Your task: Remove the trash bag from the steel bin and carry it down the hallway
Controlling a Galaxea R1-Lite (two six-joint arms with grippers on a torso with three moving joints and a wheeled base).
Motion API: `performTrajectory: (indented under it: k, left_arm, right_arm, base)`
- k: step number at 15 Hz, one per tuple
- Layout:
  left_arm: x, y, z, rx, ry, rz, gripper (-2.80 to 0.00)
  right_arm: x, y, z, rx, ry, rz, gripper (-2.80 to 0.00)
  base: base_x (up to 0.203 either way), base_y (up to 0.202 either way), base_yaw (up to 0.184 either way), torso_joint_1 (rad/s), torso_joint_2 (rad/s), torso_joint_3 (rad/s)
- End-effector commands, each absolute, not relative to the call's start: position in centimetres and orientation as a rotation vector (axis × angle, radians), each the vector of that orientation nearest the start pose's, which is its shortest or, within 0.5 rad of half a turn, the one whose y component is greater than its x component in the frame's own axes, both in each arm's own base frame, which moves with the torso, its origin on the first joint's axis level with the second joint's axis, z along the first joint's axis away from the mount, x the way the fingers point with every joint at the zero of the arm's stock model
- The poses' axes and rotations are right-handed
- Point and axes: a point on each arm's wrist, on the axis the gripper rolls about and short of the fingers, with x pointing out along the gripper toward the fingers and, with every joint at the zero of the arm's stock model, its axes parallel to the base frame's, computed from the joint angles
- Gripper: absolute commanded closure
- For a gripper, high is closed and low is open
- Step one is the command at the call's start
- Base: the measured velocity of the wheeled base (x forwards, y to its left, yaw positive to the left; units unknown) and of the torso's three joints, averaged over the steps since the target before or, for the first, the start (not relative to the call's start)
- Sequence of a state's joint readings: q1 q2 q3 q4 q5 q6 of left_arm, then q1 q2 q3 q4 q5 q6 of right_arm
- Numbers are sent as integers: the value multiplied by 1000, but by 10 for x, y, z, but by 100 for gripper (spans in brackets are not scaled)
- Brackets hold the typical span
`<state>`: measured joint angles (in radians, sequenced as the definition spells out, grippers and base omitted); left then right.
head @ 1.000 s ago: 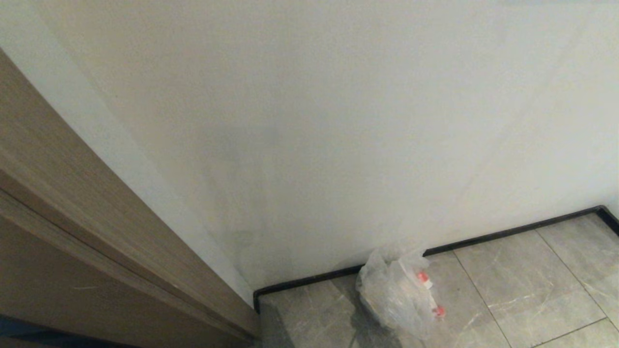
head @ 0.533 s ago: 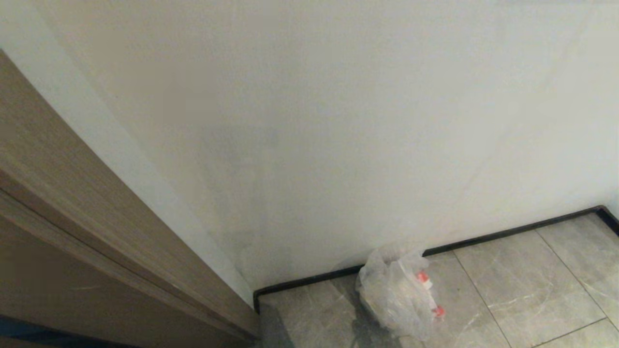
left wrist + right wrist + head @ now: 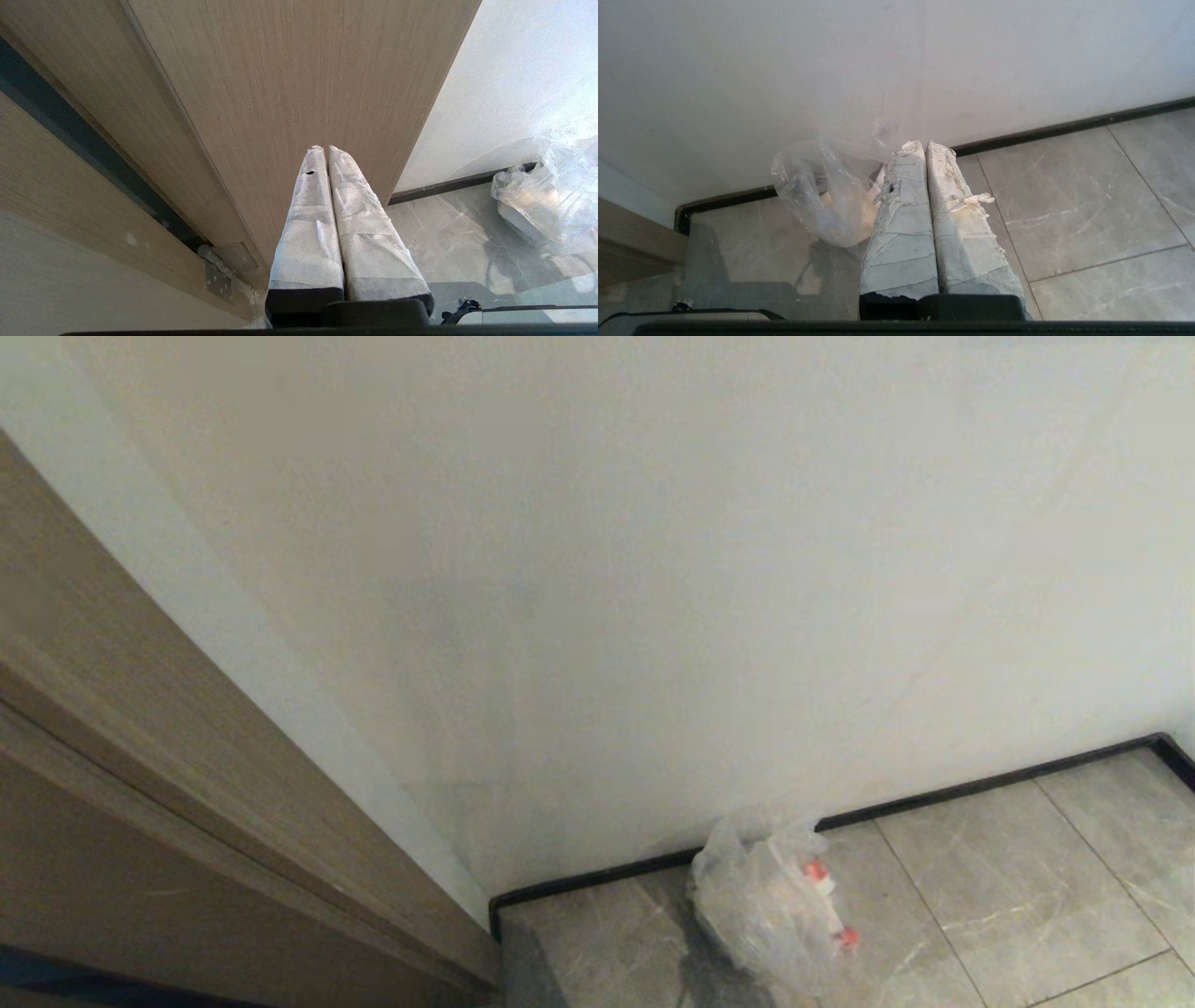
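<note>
The trash bag (image 3: 767,907), clear and crinkled with white scraps and red caps inside, lies on the hallway's grey marbled floor (image 3: 1013,896) against the white wall. No arm shows in the head view. In the right wrist view my right gripper (image 3: 924,143) is shut and empty, its taped fingers just in front of the trash bag (image 3: 817,200) and apart from it. My left gripper (image 3: 325,148) is shut with nothing in it, pointing at a brown door panel (image 3: 289,84); the trash bag (image 3: 537,210) sits off to its side. The steel bin is out of view.
A black baseboard (image 3: 980,786) runs along the white wall (image 3: 709,569) into a corner at the brown door frame (image 3: 159,747). A door hinge (image 3: 219,270) shows close to the left gripper. Tiled floor stretches to the right of the bag.
</note>
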<state>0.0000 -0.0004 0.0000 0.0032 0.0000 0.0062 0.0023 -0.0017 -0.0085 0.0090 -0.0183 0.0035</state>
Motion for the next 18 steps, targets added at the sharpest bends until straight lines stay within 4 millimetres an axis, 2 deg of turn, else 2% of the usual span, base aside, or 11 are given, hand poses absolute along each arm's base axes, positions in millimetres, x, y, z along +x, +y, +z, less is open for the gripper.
performTrajectory:
  k: [1,6,18]
  left_arm:
    - [-23,0,75,6,2,0,0]
    - [-23,0,75,6,2,0,0]
    - [-23,0,75,5,3,0,0]
  right_arm:
    - [-23,0,76,-3,3,-14,0]
    - [-23,0,77,-51,-17,-7,0]
    - [-23,0,75,2,5,-13,0]
  base:
    - [0,0,0,0,0,0]
    - [0,0,0,0,0,0]
    - [0,0,0,0,0,0]
